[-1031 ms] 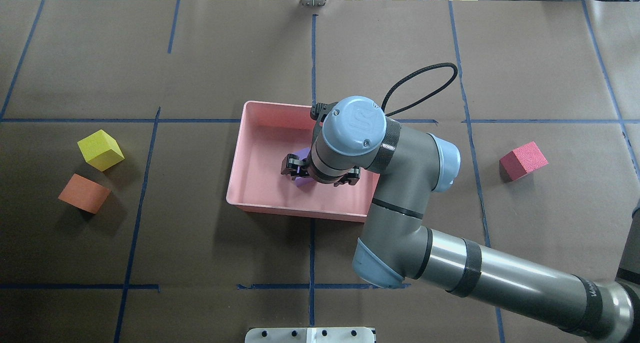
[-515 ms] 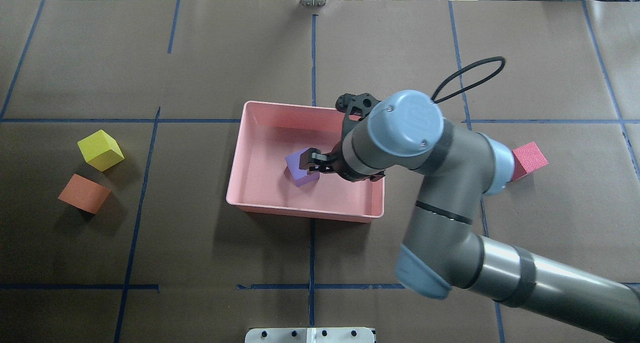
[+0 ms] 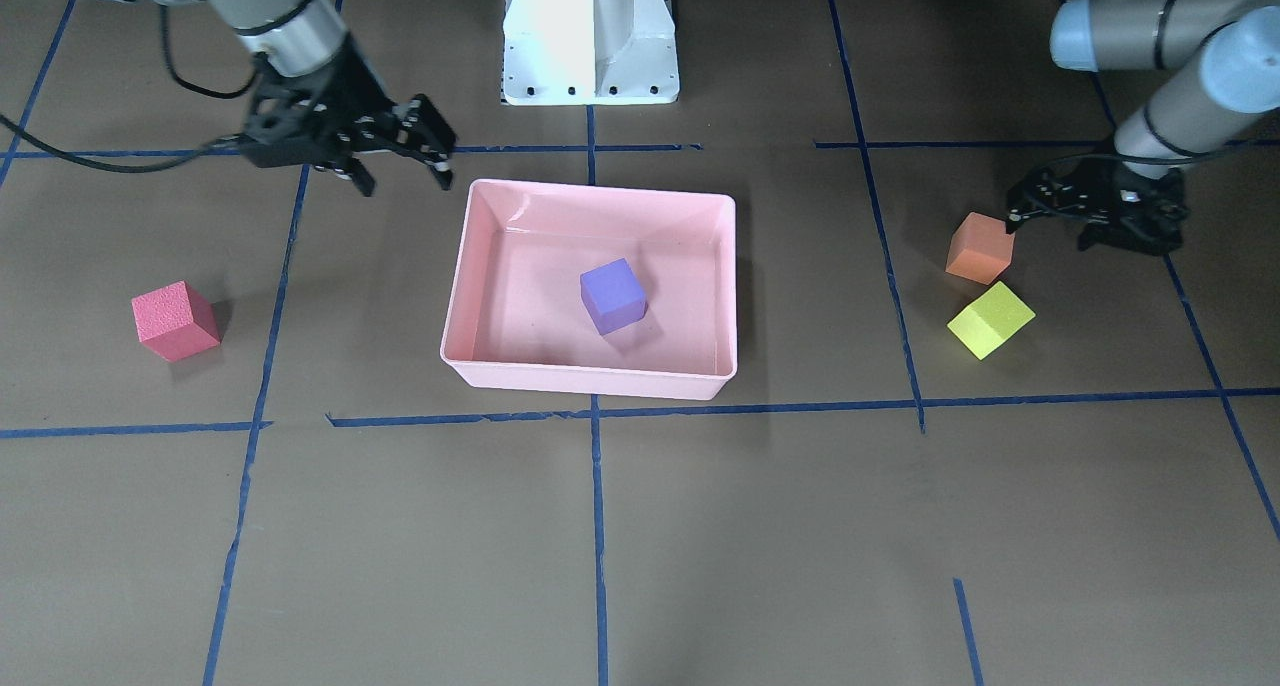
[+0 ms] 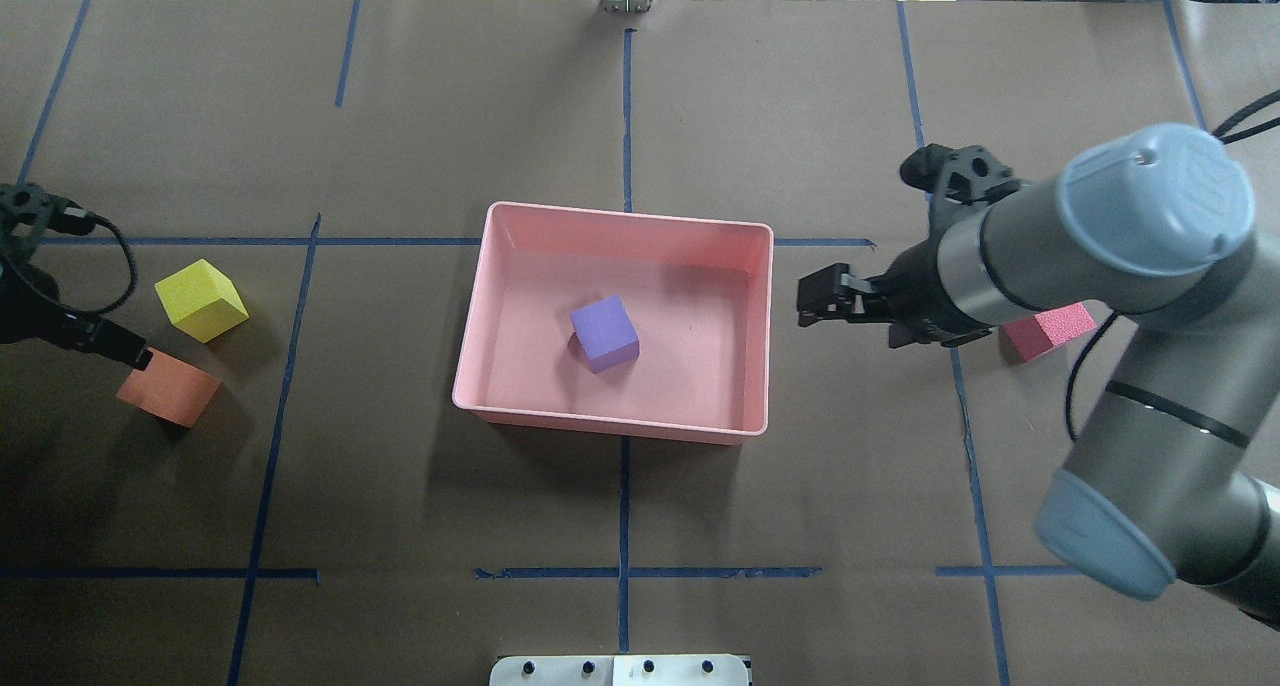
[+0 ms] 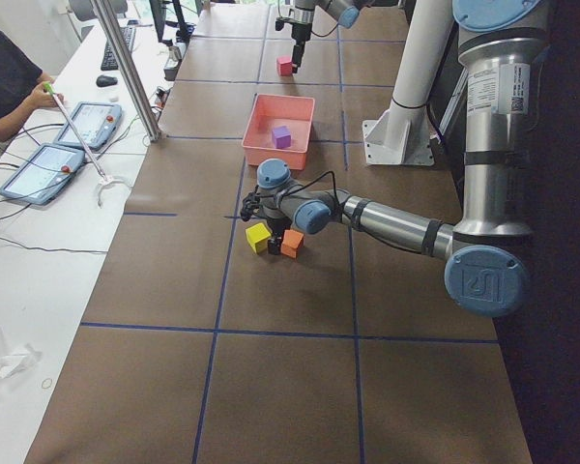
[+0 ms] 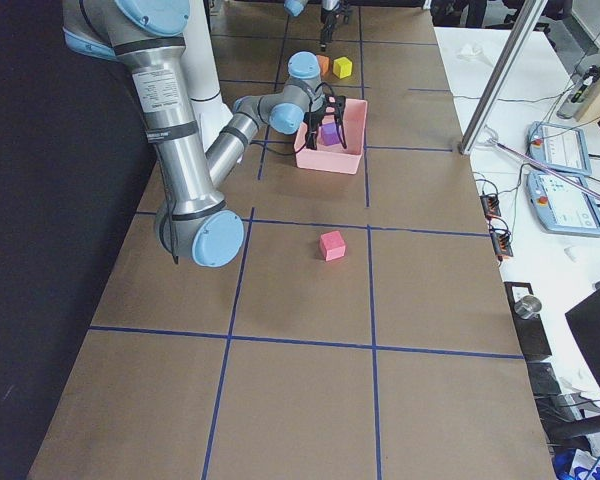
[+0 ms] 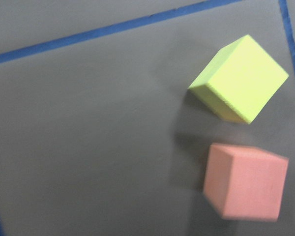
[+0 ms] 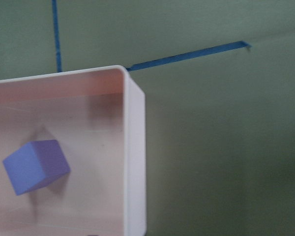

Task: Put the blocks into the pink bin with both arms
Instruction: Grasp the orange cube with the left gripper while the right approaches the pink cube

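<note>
Purple block point(image 4: 604, 334): lies inside the pink bin point(image 4: 690, 366), near the middle of the floor, turned a little against the walls and touching none of them. It is the only block in the bin.

Right pincer point(image 3: 403, 174): fingers spread apart, nothing between them. It hangs over the bench point(image 4: 800, 516) just outside the bin's short wall on the robot's right, between the bin and the red block point(image 3: 175, 320). In the overhead view the right arm's wrist covers part of the red block, which sits on the bench well apart from the bin.

Left pincer point(image 3: 1085, 228): fingers also spread, holding nothing. It is still well above the orange block point(image 3: 980, 248), coming down.

Orange block and yellow-green block point(image 3: 990, 319): both on the bench on the robot's left, well apart from the bin, near each other with a narrow gap visible in the left wrist view.

The bench is covered in brown paper marked with blue tape lines.
</note>
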{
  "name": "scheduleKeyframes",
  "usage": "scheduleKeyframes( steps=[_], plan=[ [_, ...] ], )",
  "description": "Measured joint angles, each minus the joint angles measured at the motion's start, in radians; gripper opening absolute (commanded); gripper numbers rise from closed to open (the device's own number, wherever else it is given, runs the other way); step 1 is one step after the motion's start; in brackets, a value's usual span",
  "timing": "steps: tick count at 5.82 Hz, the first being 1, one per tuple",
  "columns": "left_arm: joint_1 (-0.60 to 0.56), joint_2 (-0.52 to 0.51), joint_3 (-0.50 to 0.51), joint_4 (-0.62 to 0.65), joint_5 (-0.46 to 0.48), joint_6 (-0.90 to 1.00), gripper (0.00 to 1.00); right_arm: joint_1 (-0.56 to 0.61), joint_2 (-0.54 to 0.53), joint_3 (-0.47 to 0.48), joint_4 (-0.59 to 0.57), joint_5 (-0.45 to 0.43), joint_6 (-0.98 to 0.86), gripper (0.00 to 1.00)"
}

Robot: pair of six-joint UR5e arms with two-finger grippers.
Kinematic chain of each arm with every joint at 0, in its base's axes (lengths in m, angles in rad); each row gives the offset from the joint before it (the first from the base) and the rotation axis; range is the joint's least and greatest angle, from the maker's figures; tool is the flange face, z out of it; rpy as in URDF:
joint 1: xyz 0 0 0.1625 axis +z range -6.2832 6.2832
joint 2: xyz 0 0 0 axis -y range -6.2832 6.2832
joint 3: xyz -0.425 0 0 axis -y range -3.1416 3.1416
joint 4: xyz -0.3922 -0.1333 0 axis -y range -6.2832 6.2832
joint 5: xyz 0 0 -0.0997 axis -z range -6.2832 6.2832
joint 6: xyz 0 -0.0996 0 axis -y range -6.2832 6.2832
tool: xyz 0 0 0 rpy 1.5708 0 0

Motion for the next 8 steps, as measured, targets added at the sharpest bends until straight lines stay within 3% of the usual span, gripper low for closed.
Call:
scheduleKeyframes(
  steps=[1,3,4,6,8],
  plan=[
    [0.051,-0.005,0.000,-0.006,0.041,-0.018,1.00,0.060,-0.087,0.025,0.005,0.043,-0.097,1.00],
    [0.107,-0.008,0.004,-0.008,0.062,-0.023,1.00,0.113,-0.159,0.032,0.009,0.074,-0.189,1.00],
    [0.132,-0.010,0.011,-0.009,0.080,-0.023,0.93,0.117,-0.169,0.031,0.009,0.074,-0.197,1.00],
    [0.153,-0.027,0.034,-0.009,0.107,-0.020,0.20,0.126,-0.188,0.028,0.008,0.065,-0.204,1.00],
    [0.154,-0.058,0.002,-0.003,0.099,-0.043,0.12,0.154,-0.242,0.024,0.011,0.064,-0.307,1.00]
  ],
)
